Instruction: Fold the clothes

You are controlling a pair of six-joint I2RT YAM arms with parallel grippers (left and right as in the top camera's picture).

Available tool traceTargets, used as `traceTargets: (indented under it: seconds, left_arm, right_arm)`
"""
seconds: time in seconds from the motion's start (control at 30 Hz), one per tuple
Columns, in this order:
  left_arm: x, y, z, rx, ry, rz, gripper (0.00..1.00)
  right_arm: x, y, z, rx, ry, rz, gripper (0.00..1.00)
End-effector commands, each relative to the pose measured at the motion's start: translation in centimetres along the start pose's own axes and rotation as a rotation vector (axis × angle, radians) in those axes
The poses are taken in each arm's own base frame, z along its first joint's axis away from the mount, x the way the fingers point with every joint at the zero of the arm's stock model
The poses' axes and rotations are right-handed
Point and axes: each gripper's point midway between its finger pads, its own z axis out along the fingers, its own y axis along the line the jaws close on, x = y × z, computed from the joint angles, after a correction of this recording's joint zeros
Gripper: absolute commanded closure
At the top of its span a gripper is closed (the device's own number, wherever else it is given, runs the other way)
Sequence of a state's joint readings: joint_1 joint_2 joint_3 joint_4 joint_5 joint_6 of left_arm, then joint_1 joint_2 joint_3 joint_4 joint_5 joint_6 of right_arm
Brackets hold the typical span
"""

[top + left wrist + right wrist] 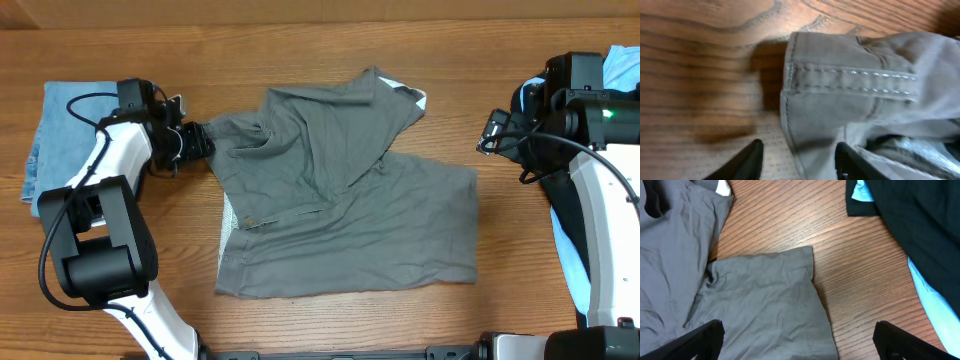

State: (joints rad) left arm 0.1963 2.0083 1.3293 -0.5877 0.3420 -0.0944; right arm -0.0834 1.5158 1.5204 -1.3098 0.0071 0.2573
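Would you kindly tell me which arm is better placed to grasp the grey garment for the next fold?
Left, I'd say. The left fingers straddle the stitched edge of the grey garment at its left end. The right fingers hang wide open, off to the garment's right, touching nothing.

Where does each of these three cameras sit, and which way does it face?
Overhead: fixed above the wooden table, facing straight down on the grey garment; left arm, left claw, right arm and right claw show.
Left wrist: on the left arm, facing along the claw at the garment's stitched edge; two dark fingertips show.
Right wrist: on the right arm, facing down at the garment's corner and a black garment; wide-apart fingertips show.
Shared: all three see the grey garment.
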Motion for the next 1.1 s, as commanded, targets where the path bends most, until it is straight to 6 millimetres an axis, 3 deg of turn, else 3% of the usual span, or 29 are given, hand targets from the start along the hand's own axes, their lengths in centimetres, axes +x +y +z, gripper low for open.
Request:
traceTargets:
  seconds: [0.0,0.17,0.37,0.5,0.6,0.73,0.83,0.87,0.93,0.97,1.0,1.07]
  left_arm:
    - [-0.3,-0.7,0.4,0.031,-0.026,0.038,0.62]
    - [-3.0,-4.5,-0.9,0.229,-0.108,0.088,0.82]
    - [-7.4,-6.7,-4.0,0.28,-0.207,0.108,0.96]
    - [-9.8,-7.9,-6.0,0.297,-0.274,0.148,0.96]
    - [-10.8,-8.9,-6.3,0.304,-0.319,0.185,0.96]
    - [-11.6,-9.9,-5.7,0.232,-0.363,0.225,0.9]
    - [-11.5,-8.7,-3.4,0.1,-0.351,0.215,0.86]
    - [-11.2,-8.3,-2.3,0.074,-0.334,0.209,0.78]
    - [-10.8,-7.4,-0.3,0.058,-0.307,0.196,0.48]
    - [-10.5,-6.9,0.9,0.057,-0.288,0.17,0.28]
    - [-10.2,-6.0,1.9,0.058,-0.269,0.126,0.0]
    - [-10.4,-5.6,1.8,0.098,-0.263,0.077,0.0]
  right_arm:
    - [-0.4,-0.1,-0.2,0.003,-0.015,0.0,0.0]
    - [-0.4,-0.1,-0.2,0.003,-0.015,0.0,0.0]
    - [-0.4,-0.1,-0.2,0.003,-0.015,0.0,0.0]
    - [-0.4,-0.1,-0.2,0.003,-0.015,0.0,0.0]
    - [-0.4,-0.1,-0.2,0.003,-0.015,0.0,0.0]
    - [-0.4,-0.1,-0.2,0.003,-0.015,0.0,0.0]
    - [-0.4,-0.1,-0.2,0.003,-0.015,0.0,0.0]
    - [-0.4,-0.1,-0.2,0.003,-0.015,0.0,0.0]
    - [-0.4,-0.1,-0.2,0.003,-0.015,0.0,0.0]
    - [-0.4,-0.1,-0.2,0.003,-0.015,0.0,0.0]
    - [-0.4,-0.1,-0.2,0.003,-0.015,0.0,0.0]
    - [-0.4,-0.1,-0.2,0.003,-0.015,0.0,0.0]
